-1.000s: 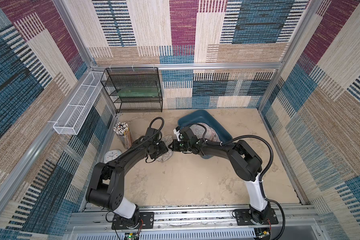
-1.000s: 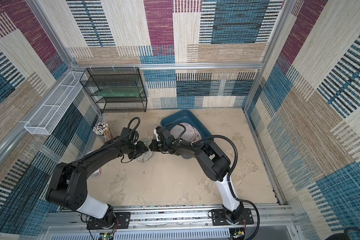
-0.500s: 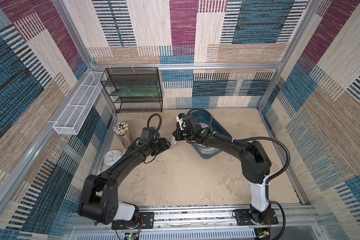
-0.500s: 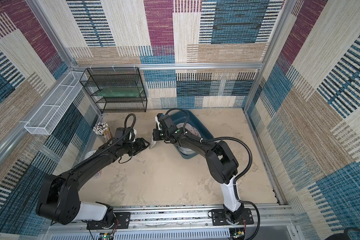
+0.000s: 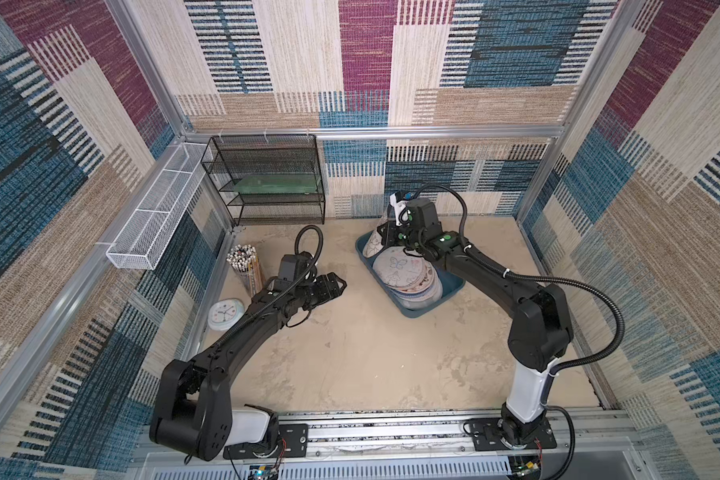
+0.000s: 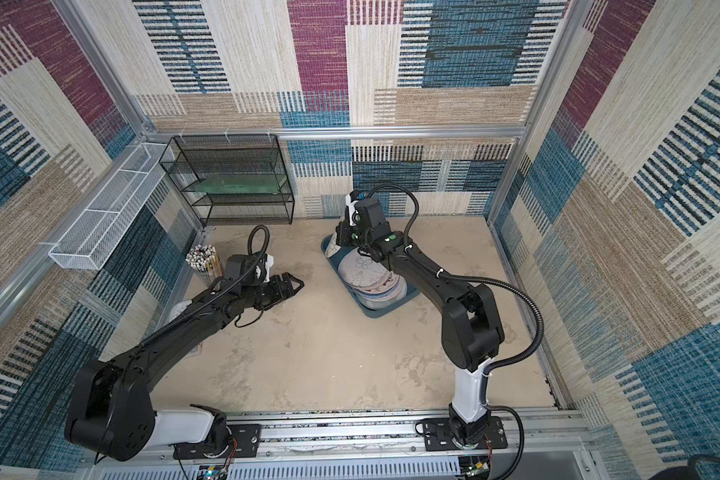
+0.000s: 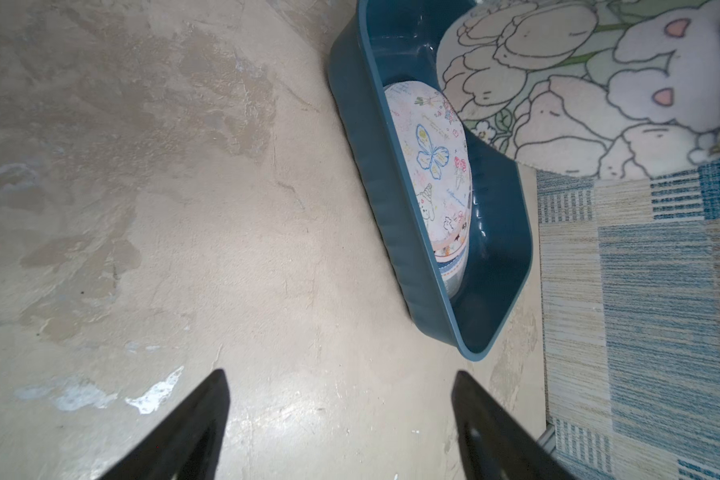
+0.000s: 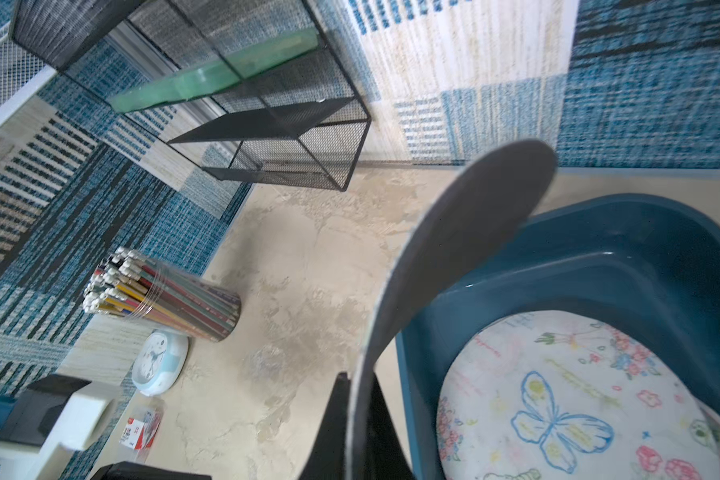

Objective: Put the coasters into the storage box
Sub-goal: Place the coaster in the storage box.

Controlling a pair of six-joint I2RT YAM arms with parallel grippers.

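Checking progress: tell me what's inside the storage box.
A stack of coasters lies inside the storage box, a butterfly-printed one on top. The lower ones show only edges; their prints are covered.

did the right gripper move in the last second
Yes. The right gripper, shut on a coaster, moved nearer the black rack, from beside the storage box to above its far end.

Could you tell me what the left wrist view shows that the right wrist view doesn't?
Only left wrist: the held coaster from its printed tulip side, and that the left gripper is open. Only right wrist: its dark underside pinched in the right gripper, the pencil cup, clock and black rack. Both: the storage box and the butterfly coaster inside.
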